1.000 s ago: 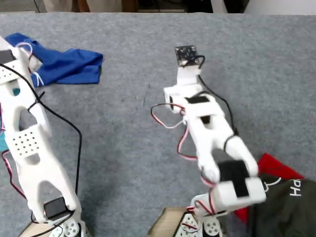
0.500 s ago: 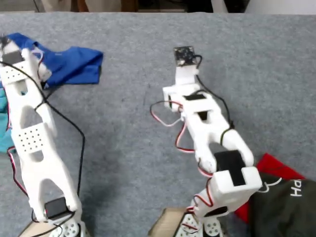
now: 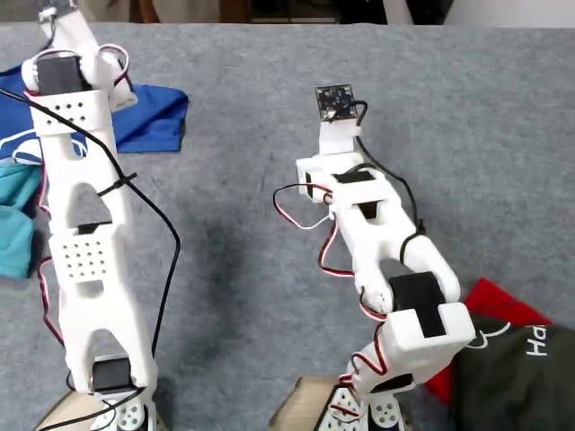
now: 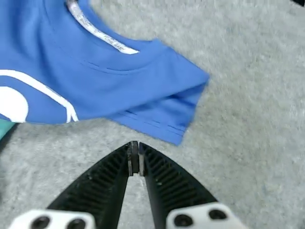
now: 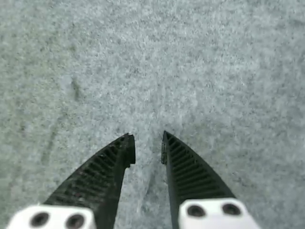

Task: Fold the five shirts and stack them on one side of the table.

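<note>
Four shirts on grey felt table (image 3: pixel 467 135): blue cotton shirt (image 3: pixel 153 121) upper left, teal shirt (image 3: pixel 13 224) left edge, dark printed shirt (image 3: pixel 512 377) over red shirt (image 3: pixel 503 301) lower right. Left gripper (image 4: pixel 136 160) pressed together just off the blue sleeve. Right gripper (image 5: pixel 147 148) slightly spread over bare felt, centre. Likely first pick: left must open, then pinch that sleeve.

Your left arm (image 3: pixel 85 260) is extended almost straight from its near-edge base toward the far left corner. The left hand (image 4: pixel 135 160) has both fingers pressed together at the tips, gripping nothing. Your right arm (image 3: pixel 377 242) is bent at the elbow and reaches toward the middle. The right hand (image 5: pixel 147 149) points downward, fingers narrowly apart, gripping nothing.
</note>
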Motion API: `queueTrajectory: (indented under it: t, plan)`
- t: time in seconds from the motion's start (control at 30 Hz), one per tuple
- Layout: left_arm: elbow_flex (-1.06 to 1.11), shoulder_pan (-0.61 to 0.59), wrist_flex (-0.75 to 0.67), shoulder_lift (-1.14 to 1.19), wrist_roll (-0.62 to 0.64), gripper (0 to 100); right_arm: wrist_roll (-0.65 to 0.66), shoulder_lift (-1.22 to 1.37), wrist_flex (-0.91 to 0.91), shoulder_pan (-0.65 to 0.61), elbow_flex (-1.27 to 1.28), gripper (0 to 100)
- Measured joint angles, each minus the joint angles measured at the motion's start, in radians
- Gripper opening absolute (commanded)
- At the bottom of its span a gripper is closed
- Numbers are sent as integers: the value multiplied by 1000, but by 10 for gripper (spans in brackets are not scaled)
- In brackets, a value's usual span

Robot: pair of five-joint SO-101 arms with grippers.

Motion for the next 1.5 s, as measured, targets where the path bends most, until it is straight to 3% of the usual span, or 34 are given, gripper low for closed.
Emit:
queueTrajectory:
  t: [0.1, 0.23, 0.37, 0.53, 0.8, 1.0, 1.17, 1.33, 1.5]
  plan:
    - [118, -57, -143, 97, 0, 115, 0, 0, 0, 0, 0, 101]
    - [238, -133, -410, 302, 2, 79, 0, 0, 0, 0, 0, 101]
    - [199, -140, -508, 370, -6, 31, 0, 0, 0, 0, 0, 101]
    - [133, -129, -416, 390, -118, 19, 0, 0, 0, 0, 0, 101]
    - [97, -118, -64, 388, -153, 19, 0, 0, 0, 0, 0, 100]
    - [123, -118, 6, 316, -153, 19, 0, 0, 0, 0, 0, 100]
    - [261, -71, 11, 84, -153, 19, 0, 0, 0, 0, 0, 100]
    - [548, -32, 11, -255, -153, 19, 0, 0, 0, 0, 0, 100]
    - [844, -84, -37, -559, -153, 19, 0, 0, 0, 0, 0, 100]
